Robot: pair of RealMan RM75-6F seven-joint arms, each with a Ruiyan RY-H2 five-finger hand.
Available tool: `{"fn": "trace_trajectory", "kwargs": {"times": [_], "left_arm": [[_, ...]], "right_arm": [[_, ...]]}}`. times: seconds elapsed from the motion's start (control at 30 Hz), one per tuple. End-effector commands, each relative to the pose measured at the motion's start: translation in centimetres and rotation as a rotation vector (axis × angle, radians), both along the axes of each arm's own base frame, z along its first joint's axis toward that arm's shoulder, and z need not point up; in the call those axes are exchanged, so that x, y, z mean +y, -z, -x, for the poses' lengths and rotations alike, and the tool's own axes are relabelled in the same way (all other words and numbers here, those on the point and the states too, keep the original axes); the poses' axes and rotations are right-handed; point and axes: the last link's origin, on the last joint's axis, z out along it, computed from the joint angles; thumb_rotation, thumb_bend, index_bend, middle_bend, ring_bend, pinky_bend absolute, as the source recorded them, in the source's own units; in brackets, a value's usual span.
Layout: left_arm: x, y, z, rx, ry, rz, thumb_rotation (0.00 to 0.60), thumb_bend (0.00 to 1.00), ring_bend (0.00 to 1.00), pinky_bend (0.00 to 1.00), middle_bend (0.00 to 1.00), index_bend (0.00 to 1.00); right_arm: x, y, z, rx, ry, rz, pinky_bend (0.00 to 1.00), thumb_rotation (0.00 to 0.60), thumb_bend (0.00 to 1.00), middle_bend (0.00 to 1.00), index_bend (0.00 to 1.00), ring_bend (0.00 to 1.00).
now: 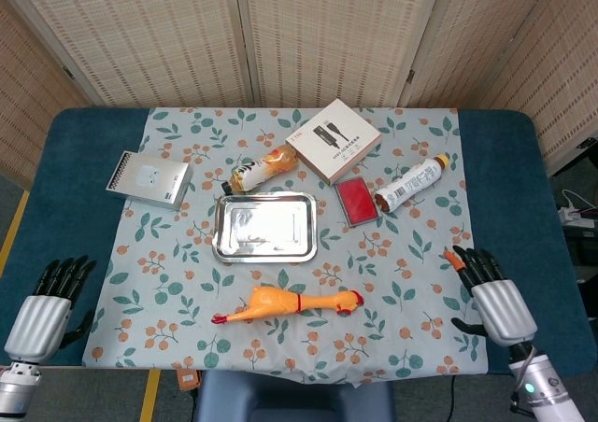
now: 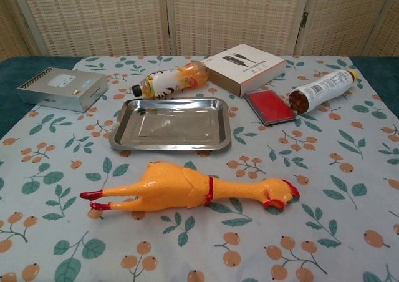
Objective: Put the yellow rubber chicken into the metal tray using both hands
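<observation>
The yellow rubber chicken [image 1: 288,304] [image 2: 187,188] lies on its side on the leaf-print cloth, red feet to the left, head to the right. Just beyond it sits the metal tray [image 1: 264,227] [image 2: 171,124], with nothing in it. My left hand [image 1: 42,311] hovers at the table's near left corner, far from the chicken, fingers apart and holding nothing. My right hand [image 1: 495,298] is at the cloth's near right edge, to the right of the chicken's head, fingers apart and holding nothing. Neither hand shows in the chest view.
Behind the tray lie an orange drink bottle [image 1: 264,168], a white box [image 1: 334,140], a red case [image 1: 356,201] and a white bottle [image 1: 411,182]. A silver box [image 1: 149,179] sits at the left. Woven screens stand behind the table.
</observation>
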Motion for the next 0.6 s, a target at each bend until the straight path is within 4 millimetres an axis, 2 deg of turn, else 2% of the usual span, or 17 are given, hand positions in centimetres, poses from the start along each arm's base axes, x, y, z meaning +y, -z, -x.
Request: {"fn": "trace_trajectory", "kwargs": {"times": [0.03, 0.17, 0.33, 0.6], "left_arm": [[0.1, 0.1, 0.0, 0.001, 0.0, 0.006, 0.6, 0.4, 0.0, 0.0, 0.0, 0.0], [0.1, 0.0, -0.1, -0.003, 0.001, 0.008, 0.6, 0.4, 0.0, 0.0, 0.0, 0.0], [0.1, -0.2, 0.1, -0.009, -0.012, 0.004, 0.6, 0.4, 0.0, 0.0, 0.0, 0.0], [0.1, -0.3, 0.2, -0.009, -0.022, 0.003, 0.6, 0.4, 0.0, 0.0, 0.0, 0.0]], "right_arm": [[-2.2, 2.2, -3.6, -0.066, -0.04, -0.122, 0.0, 0.6, 0.04, 0.0, 0.0, 0.0], [-4.0, 4.7, -6.7, -0.09, -0.076, -0.221, 0.0, 0.6, 0.06, 0.0, 0.11, 0.0], [-5.8, 7.8, -9.3, -0.094, -0.102, -0.311, 0.0, 0.6, 0.09, 0.0, 0.23, 0.0], [-7.1, 12.4, -11.7, -0.091, -0.099, -0.392, 0.0, 0.6, 0.09, 0.0, 0.27, 0.0]]}}
